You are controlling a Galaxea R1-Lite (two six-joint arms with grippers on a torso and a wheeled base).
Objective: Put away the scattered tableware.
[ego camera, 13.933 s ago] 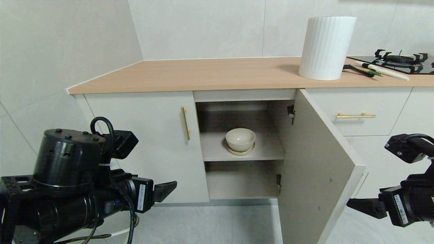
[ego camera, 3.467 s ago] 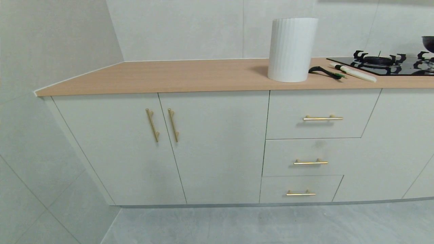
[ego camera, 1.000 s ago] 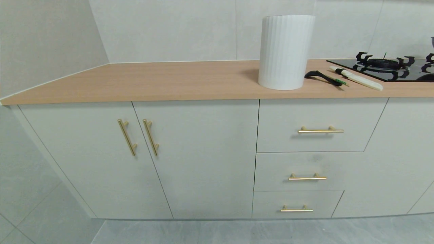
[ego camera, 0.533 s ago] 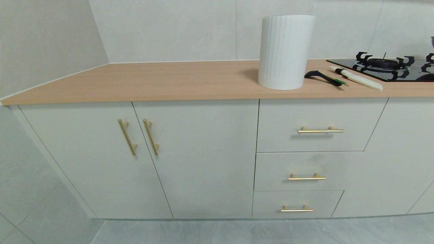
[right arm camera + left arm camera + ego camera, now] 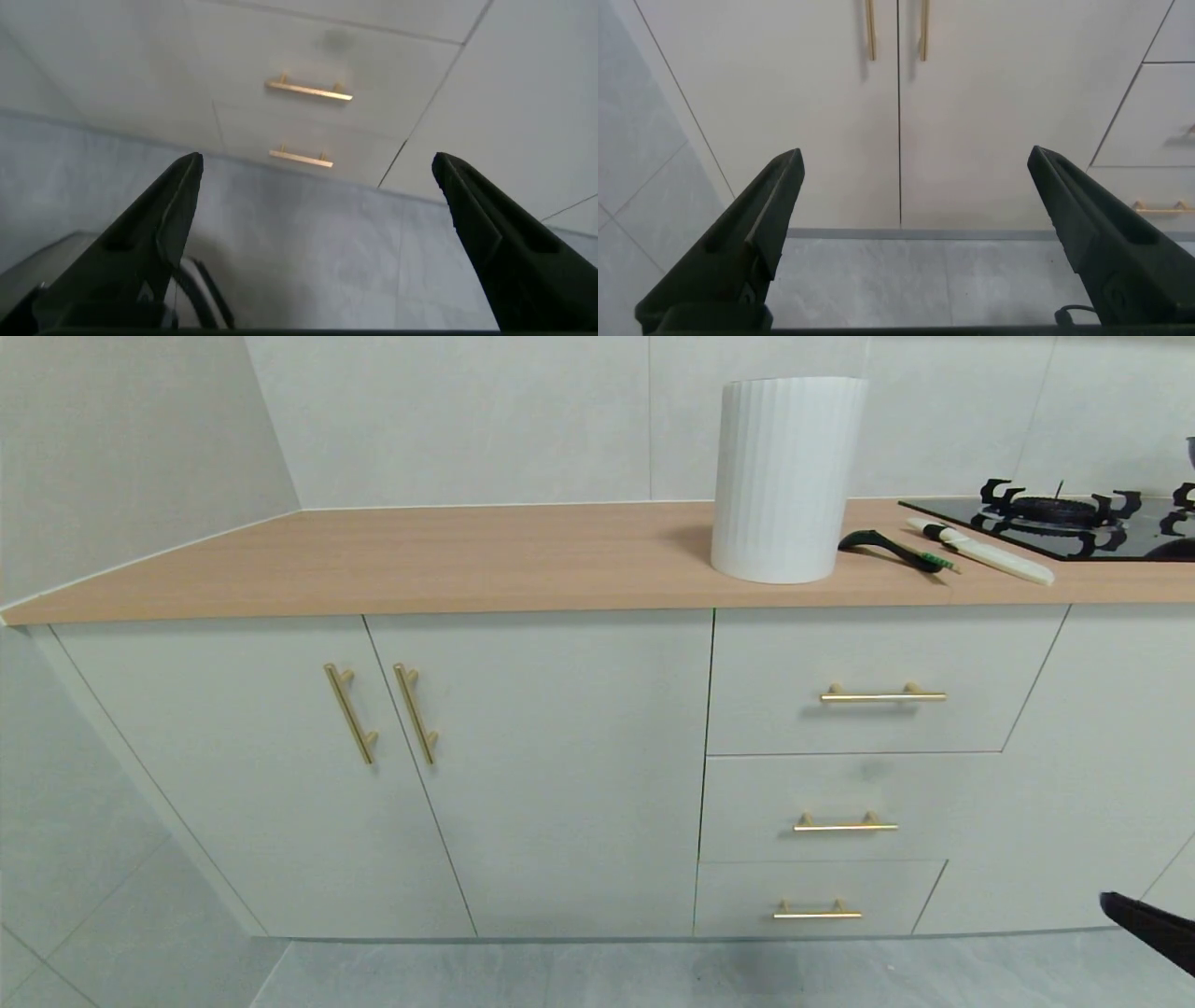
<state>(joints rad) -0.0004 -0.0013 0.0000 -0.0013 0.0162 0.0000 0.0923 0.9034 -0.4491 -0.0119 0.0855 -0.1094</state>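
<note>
On the wooden counter [image 5: 467, 555] a black utensil [image 5: 887, 547] and a white-handled one [image 5: 985, 551] lie to the right of a tall white ribbed container [image 5: 784, 476]. The two cupboard doors [image 5: 541, 775] under the counter are shut, their gold handles [image 5: 415, 714] side by side. My left gripper [image 5: 915, 163] is open with nothing between its fingers, low down and facing those doors [image 5: 896, 103]. My right gripper [image 5: 318, 168] is open and empty too, pointing at the lower drawers [image 5: 308, 91]. One of its fingers [image 5: 1146, 926] shows at the head view's lower right.
A black hob [image 5: 1074, 518] with pan supports sits at the counter's right end. Three drawers with gold handles [image 5: 882, 694] are stacked right of the cupboard. Tiled walls close the left side and back. Grey floor [image 5: 560, 975] lies before the cabinets.
A right gripper finger has come into the head view's lower right corner. The cupboard door that stood open, showing a bowl on a shelf, is now shut; the camera has shifted since.
</note>
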